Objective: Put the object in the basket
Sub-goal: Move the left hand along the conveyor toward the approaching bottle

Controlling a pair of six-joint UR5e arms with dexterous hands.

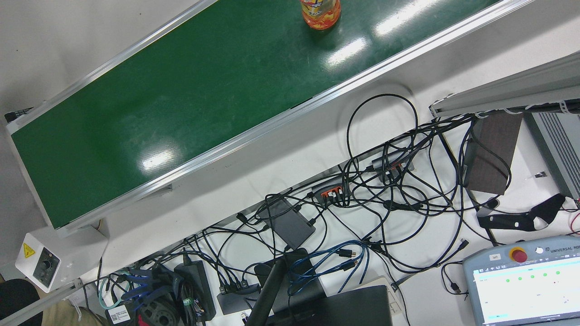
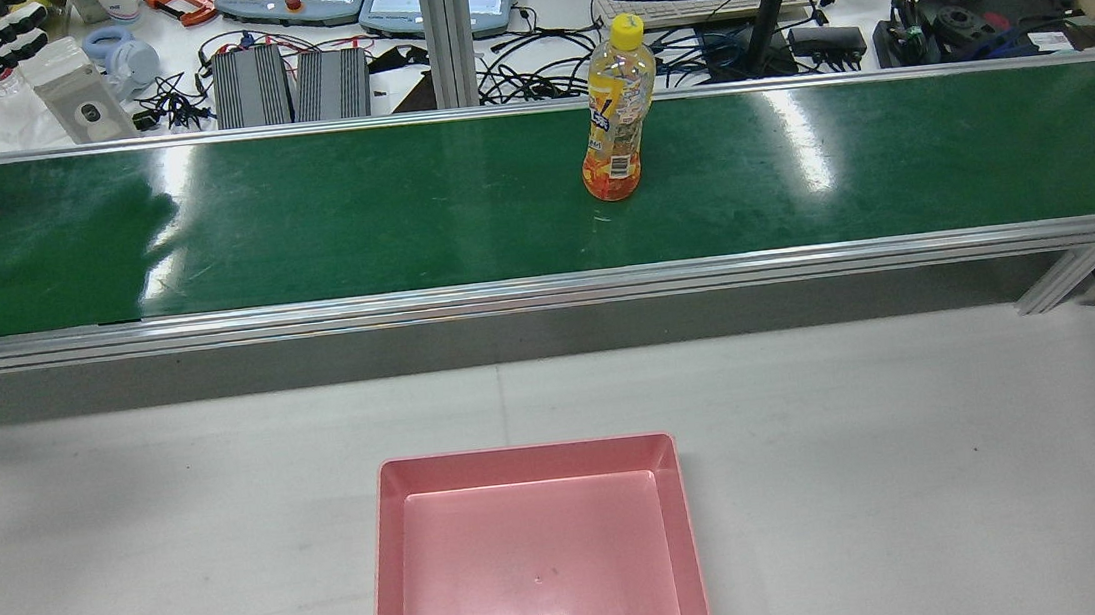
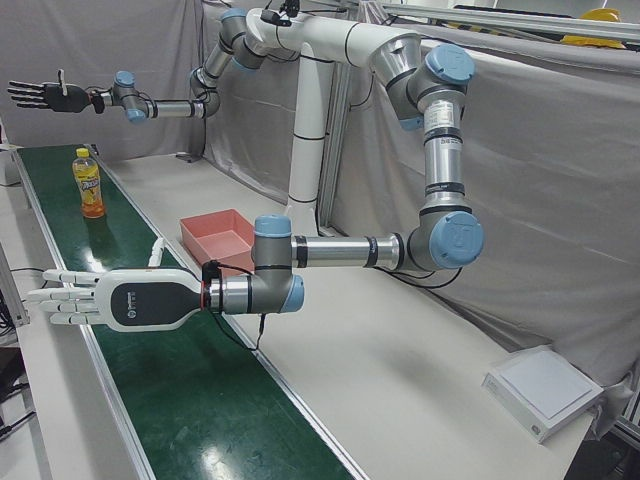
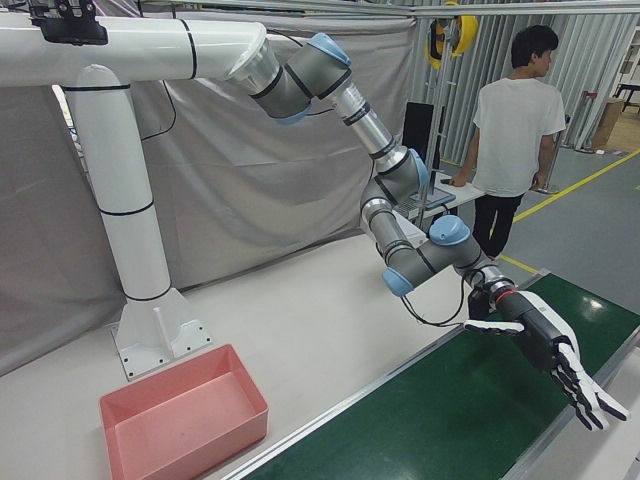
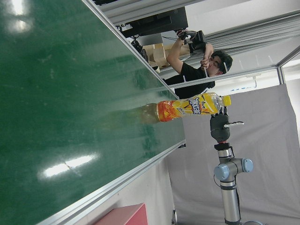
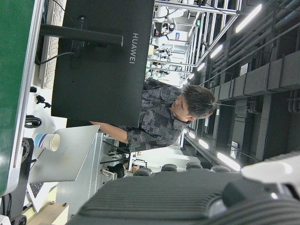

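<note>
Nearest me the left hand point(image 3: 110, 298) hovers empty, fingers point(image 3: 55, 300) spread flat, over the desk's green belt point(image 3: 180, 400), where the bottle point(image 3: 90, 183) stands upright farther along, between it and the equally wide-fingered right hand point(image 3: 45, 95), seemingly slightly nearer the right.

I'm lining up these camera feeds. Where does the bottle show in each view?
Front view: bottle, top edge, cut off, on the green belt.
Rear view: upper centre, upright on the belt.
Left-front view: far left, on the belt beyond the near hand.
Right-front view: not in it.
Left hand view: centre right, lying sideways in the picture.
Right hand view: not in it.
Shared landmark: the green belt.
</note>
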